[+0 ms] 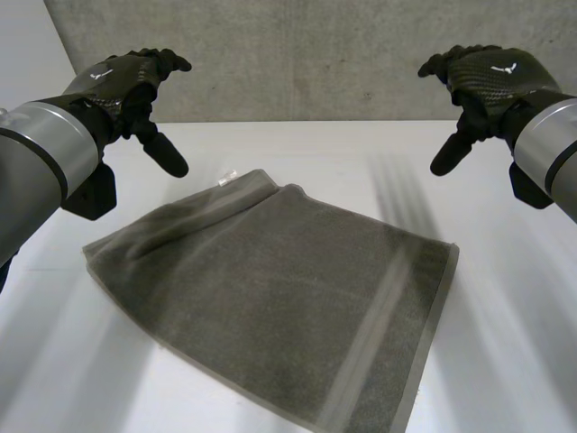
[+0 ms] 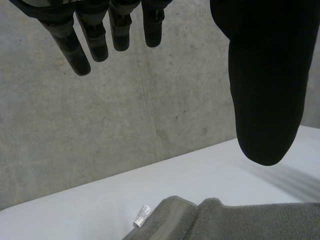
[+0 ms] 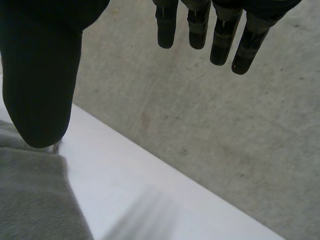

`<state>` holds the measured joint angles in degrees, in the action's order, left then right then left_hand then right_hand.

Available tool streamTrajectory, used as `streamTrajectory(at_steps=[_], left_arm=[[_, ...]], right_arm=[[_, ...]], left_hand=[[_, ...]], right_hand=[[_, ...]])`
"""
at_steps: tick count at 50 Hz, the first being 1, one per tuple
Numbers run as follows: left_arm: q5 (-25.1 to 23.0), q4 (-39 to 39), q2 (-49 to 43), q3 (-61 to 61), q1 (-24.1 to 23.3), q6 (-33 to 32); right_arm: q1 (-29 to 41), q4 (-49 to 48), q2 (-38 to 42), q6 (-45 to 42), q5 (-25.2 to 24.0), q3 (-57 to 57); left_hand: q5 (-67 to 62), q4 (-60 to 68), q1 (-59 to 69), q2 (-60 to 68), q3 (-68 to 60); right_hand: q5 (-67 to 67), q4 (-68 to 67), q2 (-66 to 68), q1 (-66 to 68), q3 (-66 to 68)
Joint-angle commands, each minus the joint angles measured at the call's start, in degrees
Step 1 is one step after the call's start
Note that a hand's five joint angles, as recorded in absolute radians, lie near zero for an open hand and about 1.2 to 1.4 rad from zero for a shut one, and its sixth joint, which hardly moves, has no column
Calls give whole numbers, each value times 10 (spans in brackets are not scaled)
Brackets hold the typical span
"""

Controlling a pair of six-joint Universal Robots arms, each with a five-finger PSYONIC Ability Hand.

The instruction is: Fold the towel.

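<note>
A grey-green towel [image 1: 279,298] lies spread flat on the white table [image 1: 505,343], turned at an angle, with a paler stripe near its right edge and a small white tag [image 1: 225,177] at its far corner. My left hand [image 1: 126,81] hovers above the table beyond the towel's far left edge, open and holding nothing. At the far right, my right hand [image 1: 491,77] is raised the same way, open and empty. Under the left hand's fingers [image 2: 95,35], the left wrist view shows the towel's far corner [image 2: 220,220] and tag [image 2: 142,216]. Beside the right hand's thumb [image 3: 42,75] lies a towel corner [image 3: 30,200].
A grey concrete wall [image 1: 306,54] stands right behind the table's far edge. Bare white tabletop surrounds the towel on the left, on the right and beyond it.
</note>
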<state>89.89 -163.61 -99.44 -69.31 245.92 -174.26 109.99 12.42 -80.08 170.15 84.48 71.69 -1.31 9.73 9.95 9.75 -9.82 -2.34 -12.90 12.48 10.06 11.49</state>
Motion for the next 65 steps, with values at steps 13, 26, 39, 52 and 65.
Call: streamTrajectory(at_steps=[13, 26, 39, 52, 65], left_arm=[[-4, -8, -22, -48, 21, -114], [-6, -46, -23, -89, 43, -114], [-5, -58, -25, -108, 42, -113], [-5, -60, -27, -115, 43, -113], [-5, -59, -27, -116, 41, -113]], right_arm=[[44, 8, 83, -2, -2, 76], [-38, -131, 201, 9, -2, 122], [-57, -202, 291, 3, -1, 99], [-64, -220, 324, 2, 1, 80], [-71, -218, 335, 1, -1, 72]], left_hand=[[-6, 22, 19, 22, -21], [-4, 20, 18, 20, -19], [-1, 17, 14, 16, -16], [1, 15, 13, 15, -14], [3, 13, 11, 13, -12]], right_hand=[[23, 29, -25, -1, -15], [-115, -110, 114, 138, 124], [-233, -228, 232, 256, 242], [-285, -280, 284, 308, 294], [-401, -395, 400, 424, 409]])
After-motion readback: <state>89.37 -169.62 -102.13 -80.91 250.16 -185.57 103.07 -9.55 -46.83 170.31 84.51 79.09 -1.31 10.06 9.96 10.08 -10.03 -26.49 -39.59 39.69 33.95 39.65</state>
